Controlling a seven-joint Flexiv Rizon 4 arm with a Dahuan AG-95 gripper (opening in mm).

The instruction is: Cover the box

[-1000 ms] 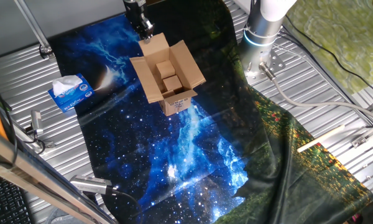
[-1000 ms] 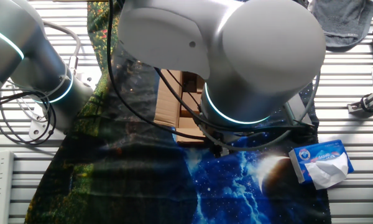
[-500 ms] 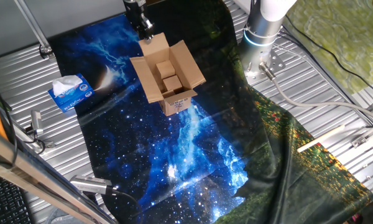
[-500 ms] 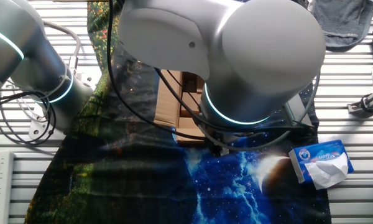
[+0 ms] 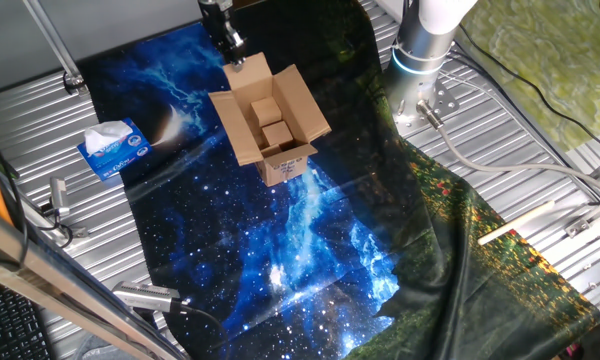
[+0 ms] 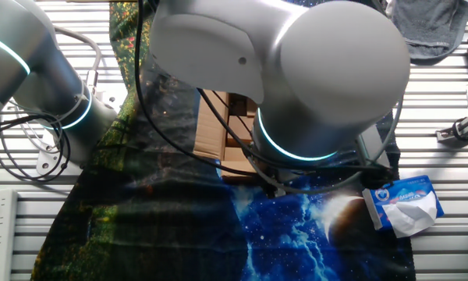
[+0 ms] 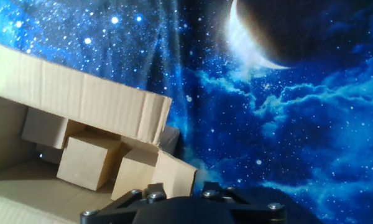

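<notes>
On the blue galaxy cloth [image 5: 280, 240], toward its far side, stands the box [image 5: 270, 125], all four flaps spread open, smaller cartons [image 5: 271, 128] inside; the gripper [image 5: 227, 45] hovers at its far flap, jaw state impossible to tell; a tissue box [image 5: 115, 148] lies well left.

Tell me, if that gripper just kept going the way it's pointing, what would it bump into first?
Probably the box's far flap, just ahead of the gripper in the hand view; depth is unclear, and its fingertips don't show.
</notes>
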